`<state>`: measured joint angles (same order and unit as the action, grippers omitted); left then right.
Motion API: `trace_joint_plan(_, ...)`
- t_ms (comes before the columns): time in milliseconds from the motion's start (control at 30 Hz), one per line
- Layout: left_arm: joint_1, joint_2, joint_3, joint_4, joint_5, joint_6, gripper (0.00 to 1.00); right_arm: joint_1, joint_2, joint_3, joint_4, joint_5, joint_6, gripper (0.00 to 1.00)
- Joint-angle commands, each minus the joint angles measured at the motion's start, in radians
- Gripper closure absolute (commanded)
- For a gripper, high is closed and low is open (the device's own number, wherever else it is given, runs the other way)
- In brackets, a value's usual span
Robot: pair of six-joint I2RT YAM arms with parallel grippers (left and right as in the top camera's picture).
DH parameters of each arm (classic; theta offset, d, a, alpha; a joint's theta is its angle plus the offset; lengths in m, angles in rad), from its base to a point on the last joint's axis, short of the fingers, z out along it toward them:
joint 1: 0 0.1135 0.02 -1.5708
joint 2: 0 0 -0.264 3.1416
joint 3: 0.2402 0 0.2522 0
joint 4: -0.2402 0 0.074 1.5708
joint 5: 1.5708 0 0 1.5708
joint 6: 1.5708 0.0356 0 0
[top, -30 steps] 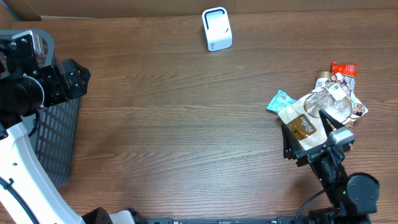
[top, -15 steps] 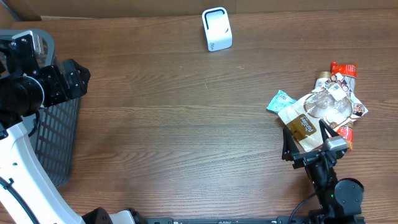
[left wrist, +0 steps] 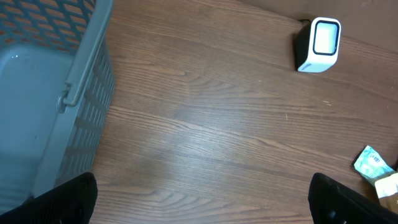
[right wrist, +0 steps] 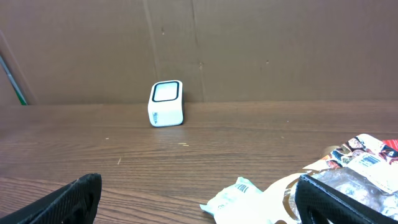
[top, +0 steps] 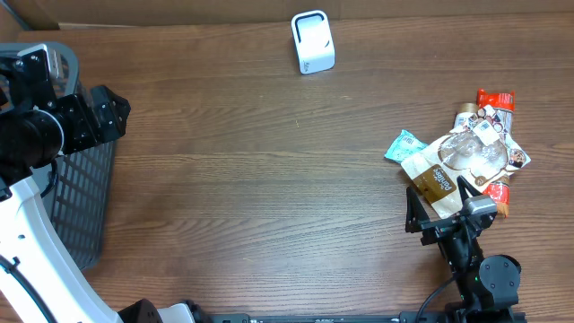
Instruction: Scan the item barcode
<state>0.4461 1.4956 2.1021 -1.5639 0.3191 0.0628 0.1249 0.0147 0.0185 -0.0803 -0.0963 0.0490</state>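
Left gripper [left wrist: 205,202] hangs by the basket [top: 81,206], jaws wide apart, holding nothing. Scanner [top: 313,42] sits at the back, mid-way across. The snack packets [top: 466,148] are heaped far right, and the right gripper [top: 439,208] is spread wide at the brown pouch [top: 437,179]. Since they overlap, I'd worry it drags two up or crumples the barcode.

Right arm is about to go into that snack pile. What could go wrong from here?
1. The packets in the pile overlap, so the open right gripper may pinch two at once or drag neighbours along.
2. The scanner stands far from the pile. A thin packet gripped loosely could slip or turn on the way, which would hide its barcode.
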Motion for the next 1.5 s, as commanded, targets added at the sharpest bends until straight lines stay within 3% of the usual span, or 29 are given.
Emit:
trace_joint_plan(0,0.002,0.005,0.001,0.001,0.011,0.020,0.01,0.004,-0.012,-0.011,0.005,0.010,0.004,0.00)
trace_joint_plan(733,0.002,0.005,0.001,0.001,0.010,0.021,0.01,0.004,-0.012,-0.011,0.004,0.010,0.004,0.00)
trace_joint_plan(967,-0.021,-0.074,-0.031,0.038,-0.093,0.020,0.00,0.004,-0.012,-0.011,0.005,0.010,0.004,0.00)
trace_joint_plan(1067,-0.095,-0.177,-0.193,0.238,-0.085,0.021,0.00,0.004,-0.012,-0.011,0.004,0.010,0.004,0.00)
trace_joint_plan(1233,-0.243,-0.403,-0.635,0.749,-0.086,0.047,0.00,0.004,-0.012,-0.011,0.004,0.010,0.004,0.00)
trace_joint_plan(1467,-0.275,-0.715,-1.264,1.309,-0.057,0.042,0.00,0.004,-0.012,-0.011,0.005,0.010,0.004,0.00)
